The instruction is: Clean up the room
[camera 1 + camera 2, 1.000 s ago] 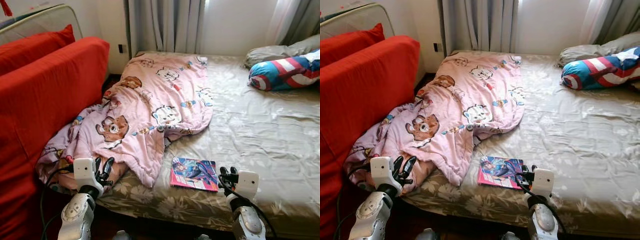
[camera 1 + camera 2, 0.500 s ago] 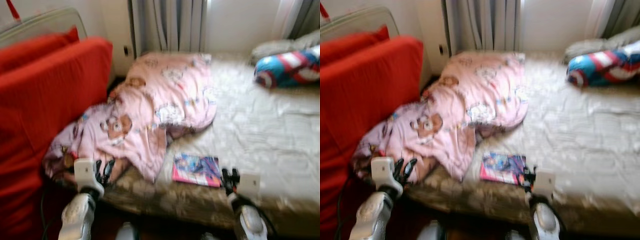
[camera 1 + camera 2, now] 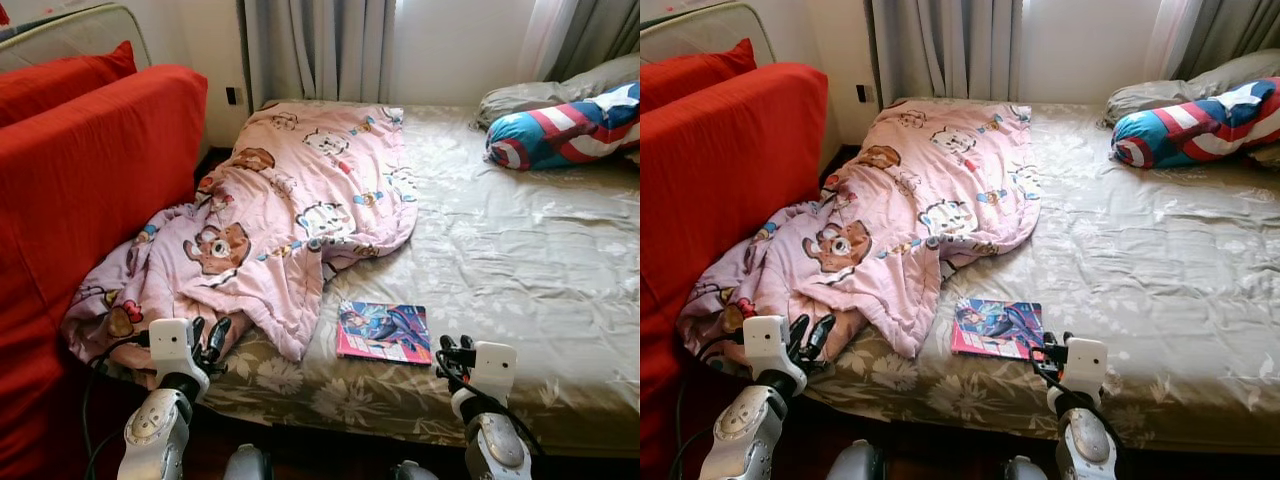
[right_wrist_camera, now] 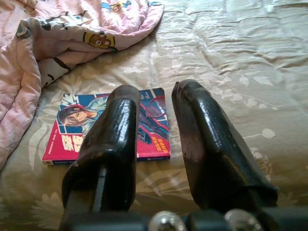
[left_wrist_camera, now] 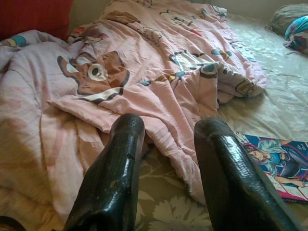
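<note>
A pink cartoon-print blanket (image 3: 290,210) lies rumpled over the left part of the bed (image 3: 520,260) and spills off its near left corner. A colourful comic book (image 3: 385,332) lies flat on the sheet near the bed's front edge. My left gripper (image 3: 205,340) is open, low at the bed's front left, just short of the blanket's hanging corner (image 5: 96,125). My right gripper (image 3: 452,350) is open too, hovering at the front edge just right of the comic book (image 4: 96,127), holding nothing.
A red sofa (image 3: 90,190) with a red cushion stands along the left, close to the bed. A blue, red and white star-print pillow (image 3: 560,130) and a grey pillow (image 3: 540,95) lie at the bed's far right. Curtains (image 3: 315,50) hang behind.
The whole picture blurred and shifted as the camera moved, then steadied slightly farther from the bed. Both grippers hold the same pose; blanket and comic book lie as before.
</note>
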You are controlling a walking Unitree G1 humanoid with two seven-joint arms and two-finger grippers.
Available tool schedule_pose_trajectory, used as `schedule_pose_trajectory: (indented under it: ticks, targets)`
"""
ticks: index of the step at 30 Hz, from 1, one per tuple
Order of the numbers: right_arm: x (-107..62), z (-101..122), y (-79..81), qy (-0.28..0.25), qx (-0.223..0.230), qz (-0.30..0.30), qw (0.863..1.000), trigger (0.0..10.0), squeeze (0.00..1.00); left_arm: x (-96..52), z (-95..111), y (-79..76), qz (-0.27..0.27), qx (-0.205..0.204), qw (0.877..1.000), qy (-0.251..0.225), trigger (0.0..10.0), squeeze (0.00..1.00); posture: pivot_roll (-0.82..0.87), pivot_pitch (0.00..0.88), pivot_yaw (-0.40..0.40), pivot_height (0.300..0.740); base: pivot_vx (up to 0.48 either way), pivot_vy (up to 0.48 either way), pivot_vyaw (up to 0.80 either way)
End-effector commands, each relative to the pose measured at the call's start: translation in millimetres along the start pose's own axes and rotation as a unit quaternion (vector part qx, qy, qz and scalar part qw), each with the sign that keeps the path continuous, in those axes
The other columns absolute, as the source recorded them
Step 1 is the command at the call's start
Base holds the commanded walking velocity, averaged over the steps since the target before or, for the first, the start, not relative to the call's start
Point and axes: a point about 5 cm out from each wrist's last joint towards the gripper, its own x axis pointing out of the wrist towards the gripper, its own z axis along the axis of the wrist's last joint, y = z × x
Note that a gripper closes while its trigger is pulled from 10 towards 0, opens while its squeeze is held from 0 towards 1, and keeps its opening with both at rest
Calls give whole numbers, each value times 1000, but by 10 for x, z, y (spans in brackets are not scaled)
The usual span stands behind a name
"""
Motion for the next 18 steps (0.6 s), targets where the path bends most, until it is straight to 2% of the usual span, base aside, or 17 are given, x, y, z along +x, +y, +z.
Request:
schedule_pose_trajectory:
  ticks: [1, 18]
  targets:
    - [12, 17, -3, -3, 4, -2, 1000, 10000, 0, 15, 0, -13, -4, -5, 1000, 3, 10000, 0, -27, 15, -5, 637, 0, 0, 0]
    - [24, 23, 16, -3, 4, 1, 1000, 10000, 0, 27, 1, -20, -3, -5, 1000, 5, 10000, 0, -26, 18, -7, 637, 0, 0, 0]
